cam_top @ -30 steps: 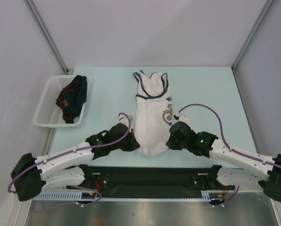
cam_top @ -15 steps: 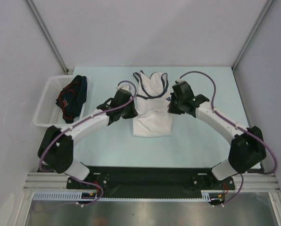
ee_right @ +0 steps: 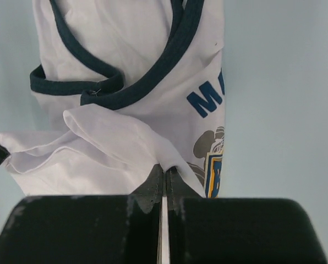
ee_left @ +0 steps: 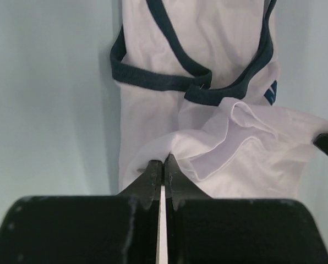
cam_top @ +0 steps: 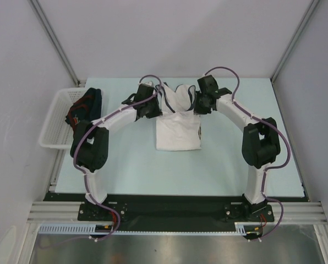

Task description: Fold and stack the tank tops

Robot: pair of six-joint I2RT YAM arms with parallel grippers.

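Folding the white tank top (cam_top: 178, 137) in half: your left gripper (ee_left: 163, 168) and right gripper (ee_right: 164, 171) each pinch its hem, upper centre; next, lay it flat and release.

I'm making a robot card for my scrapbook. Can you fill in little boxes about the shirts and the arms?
white tank top: on the table, bottom half folded up toward the straps
left pincer: shut on one hem corner
right pincer: shut on the other hem corner
navy tank top: bunched in the basket, at the left
stack: not yet made
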